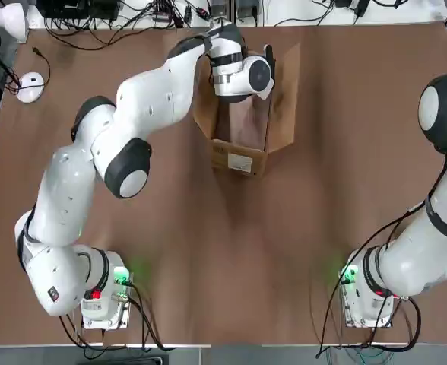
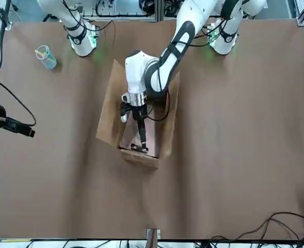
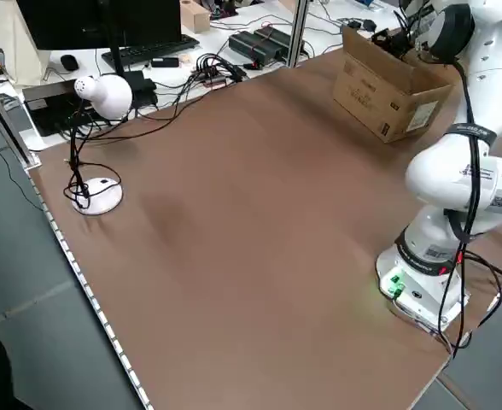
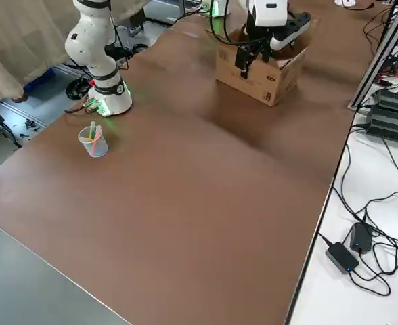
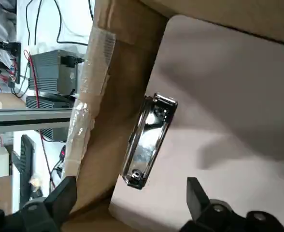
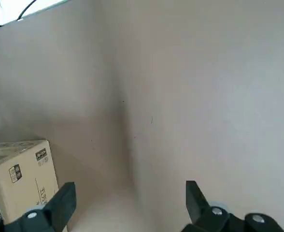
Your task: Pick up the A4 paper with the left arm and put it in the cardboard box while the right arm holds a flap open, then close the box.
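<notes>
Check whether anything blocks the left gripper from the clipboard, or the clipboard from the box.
Nothing visible in the way. The clipboard already lies inside the cardboard box, and the left gripper is open over it, no flap between them.

On the bench [image 2: 234, 165] sit one cardboard box [image 2: 110, 116] and one cup [image 2: 46, 57]. Inside the box lies one clipboard-like sheet [image 5: 219, 96] with one metal clip [image 5: 149, 140].
</notes>
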Controlling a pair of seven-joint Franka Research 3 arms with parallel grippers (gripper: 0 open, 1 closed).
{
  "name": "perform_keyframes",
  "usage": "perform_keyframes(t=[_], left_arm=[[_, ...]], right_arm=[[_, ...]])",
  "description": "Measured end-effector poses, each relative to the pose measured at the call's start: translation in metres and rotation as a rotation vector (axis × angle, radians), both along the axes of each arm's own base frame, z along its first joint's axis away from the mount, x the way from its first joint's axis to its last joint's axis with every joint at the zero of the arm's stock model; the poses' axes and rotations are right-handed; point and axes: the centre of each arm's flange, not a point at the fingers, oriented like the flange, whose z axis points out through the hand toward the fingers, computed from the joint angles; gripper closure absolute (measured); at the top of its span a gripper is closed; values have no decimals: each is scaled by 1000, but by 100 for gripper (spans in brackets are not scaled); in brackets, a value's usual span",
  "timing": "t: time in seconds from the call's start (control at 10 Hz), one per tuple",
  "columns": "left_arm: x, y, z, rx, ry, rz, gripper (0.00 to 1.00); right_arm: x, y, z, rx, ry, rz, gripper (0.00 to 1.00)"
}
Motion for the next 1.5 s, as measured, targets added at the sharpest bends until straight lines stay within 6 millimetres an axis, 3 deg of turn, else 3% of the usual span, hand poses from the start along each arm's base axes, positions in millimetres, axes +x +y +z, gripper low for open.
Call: perform_keyframes(t=[0.4,0.7,1.0,1.2,1.3,1.5], left_arm=[[13,13,52,-158,101,121,0],[33,48,107,-295,253,317,0],[78,119,166,-477,379,513,0],[105,179,191,-536,459,648,0],[121,210,204,-598,485,705,0],[154,292,223,-703,550,817,0]], right_arm=[[0,0,0,0,0,0,0],[0,0,0,0,0,1,0],[0,13,-1,4,1,23,0],[0,38,-1,8,1,63,0],[0,54,-2,11,2,88,0],[-4,83,-5,19,18,137,0]])
